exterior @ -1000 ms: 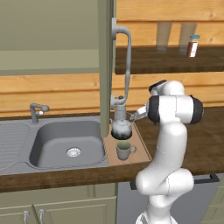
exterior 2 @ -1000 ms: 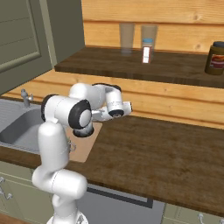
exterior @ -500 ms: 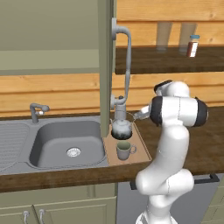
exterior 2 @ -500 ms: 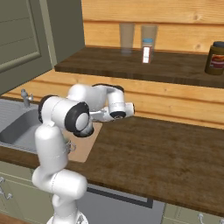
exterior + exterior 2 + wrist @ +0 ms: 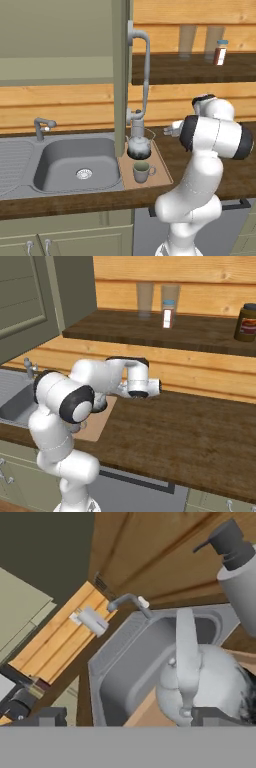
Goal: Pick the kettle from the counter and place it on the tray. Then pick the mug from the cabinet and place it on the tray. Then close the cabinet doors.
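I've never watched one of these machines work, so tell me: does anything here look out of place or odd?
Mostly tidy. The kettle and mug stand upright on the tray, nothing spilled. One oddity: a cabinet door stands open, edge-on, over the sink and tray.

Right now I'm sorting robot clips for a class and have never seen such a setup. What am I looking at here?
These are rendered pictures of a white robot arm in a kitchen. Two cameras sit behind it, left and right; a third rides on its hand. A silver kettle and a grey mug stand on a pale wooden tray on the dark counter, beside the sink. A wall cabinet door hangs open above the tray. The end effector is in the air right of the kettle, holding nothing. In the hand picture the kettle sits close, with a soap bottle next to it.
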